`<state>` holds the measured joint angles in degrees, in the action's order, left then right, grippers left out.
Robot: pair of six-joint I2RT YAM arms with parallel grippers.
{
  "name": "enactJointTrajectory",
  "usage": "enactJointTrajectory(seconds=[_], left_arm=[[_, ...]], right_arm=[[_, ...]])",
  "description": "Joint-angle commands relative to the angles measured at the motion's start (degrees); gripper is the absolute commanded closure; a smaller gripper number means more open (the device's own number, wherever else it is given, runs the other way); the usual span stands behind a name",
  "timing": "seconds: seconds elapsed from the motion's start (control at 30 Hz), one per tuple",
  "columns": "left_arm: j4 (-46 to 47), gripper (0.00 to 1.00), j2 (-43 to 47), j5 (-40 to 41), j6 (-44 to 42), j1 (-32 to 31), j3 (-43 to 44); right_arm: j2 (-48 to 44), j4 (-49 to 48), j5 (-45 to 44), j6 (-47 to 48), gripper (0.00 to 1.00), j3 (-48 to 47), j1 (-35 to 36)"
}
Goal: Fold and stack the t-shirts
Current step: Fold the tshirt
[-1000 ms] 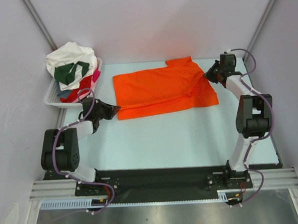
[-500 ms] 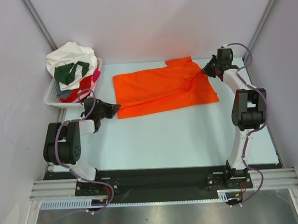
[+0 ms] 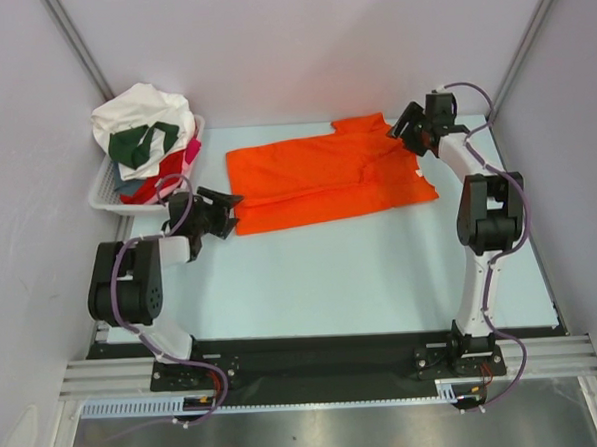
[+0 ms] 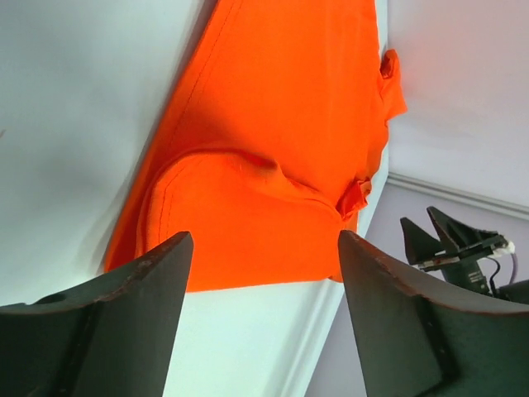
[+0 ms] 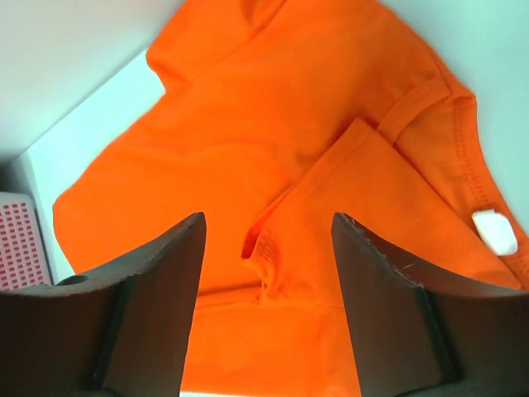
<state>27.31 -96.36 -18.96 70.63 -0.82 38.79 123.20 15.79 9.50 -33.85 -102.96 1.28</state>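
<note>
A bright orange t-shirt (image 3: 316, 177) lies spread on the pale table, its near edge folded over and its right sleeve folded inward. My left gripper (image 3: 230, 211) stands open just off the shirt's near left corner. In the left wrist view, nothing sits between its fingers (image 4: 132, 314) and the orange t-shirt (image 4: 264, 149) lies beyond them. My right gripper (image 3: 404, 133) hovers open over the collar end. The right wrist view shows the folded sleeve of the orange t-shirt (image 5: 273, 240) below the gap, untouched. More t-shirts, white (image 3: 137, 107), dark green (image 3: 134, 144) and red (image 3: 142, 192), are heaped at the back left.
A white slatted basket (image 3: 107, 198) holds the heap of shirts in the back left corner, against the left wall. The arm bases stand on the black rail at the near edge. Walls close the table on three sides.
Both grippers were shut on the orange shirt's edges and now stand open, the cloth dropped flat. The right gripper has moved back and left over the collar end.
</note>
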Motion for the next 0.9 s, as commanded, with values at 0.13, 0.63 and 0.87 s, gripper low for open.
enactJointTrajectory(seconds=[0.13, 0.63, 0.87], left_arm=[[-10.8, 0.21, 13.9, 6.2, -9.5, 0.4, 0.3], [-7.1, 0.32, 25.3, 11.7, -9.4, -4.3, -14.9], [-2.6, 0.30, 23.1, 15.1, -7.4, -7.4, -17.6]], right_arm=[[-12.9, -7.3, 2.9, -2.4, 0.34, 13.8, -0.8], [-32.9, -27.3, 3.0, -11.4, 0.33, 52.9, -5.1], [-29.3, -32.0, 1.1, -14.7, 0.33, 56.7, -7.4]])
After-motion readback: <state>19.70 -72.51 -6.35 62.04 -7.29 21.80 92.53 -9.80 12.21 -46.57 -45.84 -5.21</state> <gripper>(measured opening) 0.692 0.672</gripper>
